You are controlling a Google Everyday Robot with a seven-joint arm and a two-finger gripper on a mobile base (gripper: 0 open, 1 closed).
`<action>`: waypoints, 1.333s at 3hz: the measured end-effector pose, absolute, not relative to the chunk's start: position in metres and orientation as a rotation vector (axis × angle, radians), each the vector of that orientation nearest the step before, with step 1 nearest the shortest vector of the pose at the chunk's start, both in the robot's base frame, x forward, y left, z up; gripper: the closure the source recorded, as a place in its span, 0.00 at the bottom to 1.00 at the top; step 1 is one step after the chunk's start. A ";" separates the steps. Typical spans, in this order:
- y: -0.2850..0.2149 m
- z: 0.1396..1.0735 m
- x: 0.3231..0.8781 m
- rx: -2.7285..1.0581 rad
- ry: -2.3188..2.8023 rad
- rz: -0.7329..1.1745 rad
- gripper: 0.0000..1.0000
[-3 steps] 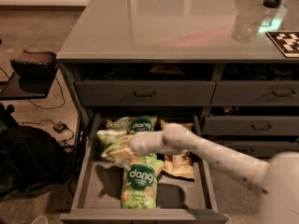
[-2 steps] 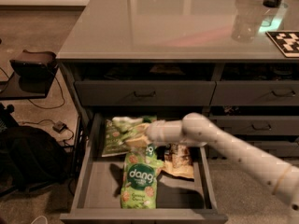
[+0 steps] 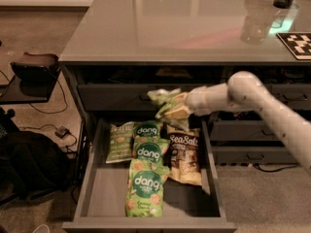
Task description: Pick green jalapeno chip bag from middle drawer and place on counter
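Observation:
My gripper (image 3: 179, 107) is shut on a pale yellow-green jalapeno chip bag (image 3: 164, 101) and holds it in the air above the back of the open middle drawer (image 3: 107, 193), below the counter's front edge. The arm reaches in from the right. A second bag just like it (image 3: 118, 141) lies flat at the drawer's back left. The glossy grey counter (image 3: 160, 28) spreads across the top of the view.
Three darker green "dang" bags (image 3: 145, 186) and a tan-and-black "Sea Salt" bag (image 3: 184, 154) lie in the drawer. A clear bottle (image 3: 255, 25) and a checkered board (image 3: 297, 43) stand on the counter's right. Closed drawers (image 3: 243, 130) are at right, a black stool (image 3: 34, 67) at left.
My gripper has risen out of the drawer with the pale green bag, moving up and to the right. The bags left in the drawer now show in full.

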State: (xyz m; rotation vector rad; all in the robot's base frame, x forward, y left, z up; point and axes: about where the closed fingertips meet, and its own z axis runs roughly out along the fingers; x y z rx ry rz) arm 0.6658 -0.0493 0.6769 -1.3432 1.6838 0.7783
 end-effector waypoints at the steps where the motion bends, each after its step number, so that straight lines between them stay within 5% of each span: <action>1: -0.092 0.722 0.678 -1.394 1.647 0.743 1.00; 4: -0.092 0.788 0.627 -1.613 1.617 0.827 1.00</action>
